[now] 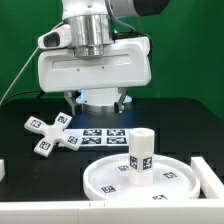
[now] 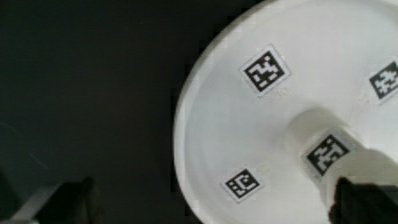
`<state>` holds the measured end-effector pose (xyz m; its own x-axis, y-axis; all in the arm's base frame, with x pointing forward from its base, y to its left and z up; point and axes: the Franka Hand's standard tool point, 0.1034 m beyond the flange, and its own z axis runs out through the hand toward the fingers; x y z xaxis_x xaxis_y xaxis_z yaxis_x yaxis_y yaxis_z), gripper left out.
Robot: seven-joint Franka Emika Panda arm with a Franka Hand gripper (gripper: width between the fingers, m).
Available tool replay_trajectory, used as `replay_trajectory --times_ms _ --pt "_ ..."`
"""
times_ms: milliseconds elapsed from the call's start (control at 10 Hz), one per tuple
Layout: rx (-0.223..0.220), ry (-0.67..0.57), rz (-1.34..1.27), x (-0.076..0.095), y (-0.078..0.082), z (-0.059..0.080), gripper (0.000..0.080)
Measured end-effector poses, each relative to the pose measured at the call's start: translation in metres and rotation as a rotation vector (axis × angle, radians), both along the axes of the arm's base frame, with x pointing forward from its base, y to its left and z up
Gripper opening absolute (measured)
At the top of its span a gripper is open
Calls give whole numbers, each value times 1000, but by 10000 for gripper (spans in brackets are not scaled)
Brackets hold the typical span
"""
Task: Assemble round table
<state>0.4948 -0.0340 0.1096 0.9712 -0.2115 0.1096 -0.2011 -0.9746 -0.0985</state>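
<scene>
Round disc [image 1: 100,181] — leg [image 1: 141,156] upright on it | claw [image 1: 98,100] spread wide, raised, apart

Round disc [image 1: 108,176]: white, with black-and-white square tags on its face.
Leg [image 1: 141,150]: white, two black-and-white tags showing.
Cross-shaped base [image 1: 55,134]: white, black-and-white tags on its arms.
Marker board [image 1: 104,135]: white, black-patterned tags.
Table [image 1: 185,120]: black.

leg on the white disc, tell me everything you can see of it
The leg is a short white cylinder, plastic-looking, with two black-and-white square tags on its side. It stands upright near the middle of the disc, its lower end on the disc's face. Whether it is screwed in cannot be told. Nothing else touches it.
</scene>
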Motion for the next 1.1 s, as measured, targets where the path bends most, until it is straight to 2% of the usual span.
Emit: replay_trajectory --times_ms 200,400,500,600,800,1000,1100 --pt "-21 -8 145 -1 -2 0 649" --pt "-54 73 305 -19 -33 -7 649" --pt "-106 69 415 -22 -48 -7 649" --pt "-143 48 521 -34 -63 -13 649" --pt "-135 55 542 -32 -58 -12 649" --pt "-134 58 540 -33 -59 -13 649" --pt "-141 59 539 -36 -65 -14 649"
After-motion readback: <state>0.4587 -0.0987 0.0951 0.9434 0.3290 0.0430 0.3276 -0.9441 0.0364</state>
